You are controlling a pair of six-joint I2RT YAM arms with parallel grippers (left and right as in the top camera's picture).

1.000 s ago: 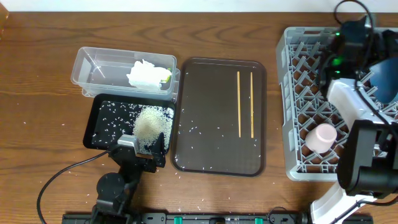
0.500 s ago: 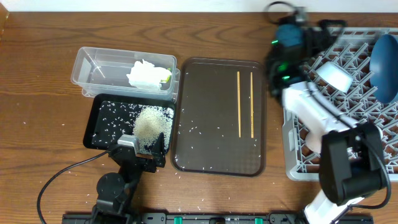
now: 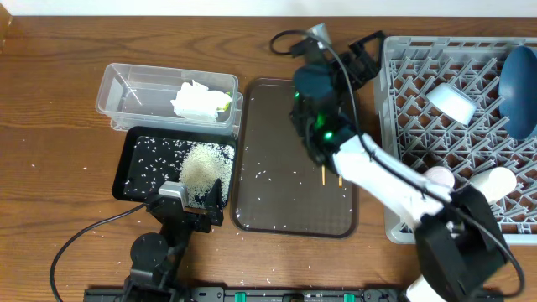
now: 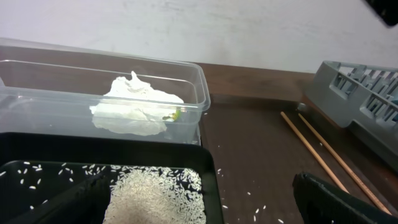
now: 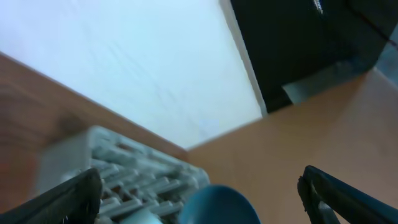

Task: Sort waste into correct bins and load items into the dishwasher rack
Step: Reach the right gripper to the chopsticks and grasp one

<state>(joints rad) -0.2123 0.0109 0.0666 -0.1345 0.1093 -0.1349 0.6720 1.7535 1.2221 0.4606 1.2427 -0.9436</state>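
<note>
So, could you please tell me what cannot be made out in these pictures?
Chopsticks: overhead, the right arm covers most of them.
Snack wrapper: only a sliver shows beside the tissue.
Blue plate: cut by the overhead frame's edge.
Right wrist view: blurred; rack detail lost.

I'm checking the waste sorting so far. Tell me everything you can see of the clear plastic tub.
The clear plastic tub is rectangular, with rounded corners and a flared rim. It stands upright on the wooden table, one long side along the black tray, one short end close to the brown serving tray. Crumpled white tissue lies in its right end, a bit of yellow-green wrapper showing at the tissue's edge.
</note>
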